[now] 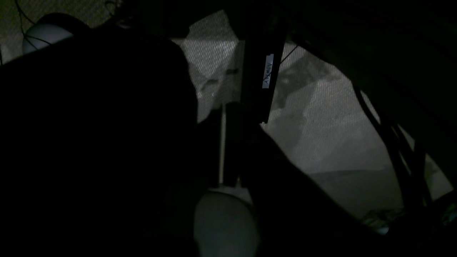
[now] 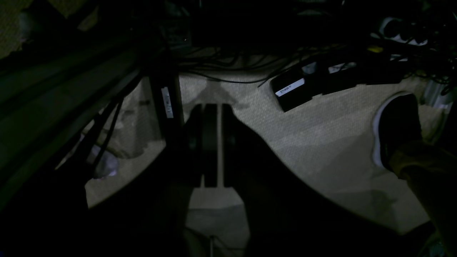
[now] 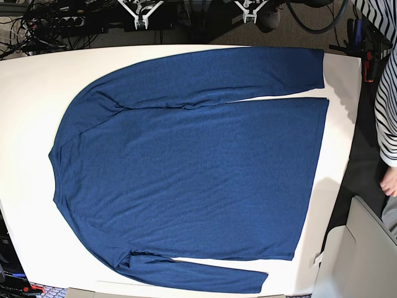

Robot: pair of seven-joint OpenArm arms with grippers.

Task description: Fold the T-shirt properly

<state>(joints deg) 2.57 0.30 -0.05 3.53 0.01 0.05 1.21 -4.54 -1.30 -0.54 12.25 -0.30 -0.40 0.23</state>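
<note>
Surface: white table (image 3: 25,124) seen from above, with cables and a power strip (image 3: 68,22) along its far edge.
Shirt: navy long-sleeved shirt (image 3: 192,174) lies flat on the table and covers most of it; collar end toward the base view's left, hem toward its right.
Sleeves: one sleeve (image 3: 217,74) runs along the far edge, the other sleeve (image 3: 198,273) along the near edge; both lie beside the body.
Right gripper: white gripper (image 3: 140,12) sits at the top of the base view, left of centre, beyond the table edge and well apart from the shirt; its jaws are together.
Left gripper: white gripper (image 3: 250,9) sits at the top, right of centre, likewise off the table; its jaws are together, holding nothing.
Arm pose: both wrist views are dark and look down at carpet (image 2: 314,135) under the table frame.
Right wrist view: a dark shoe with pale sole (image 2: 396,128) stands on the carpet.
Bystander: a person in a striped top (image 3: 386,93) stands at the base view's right edge, beside the table.
</note>
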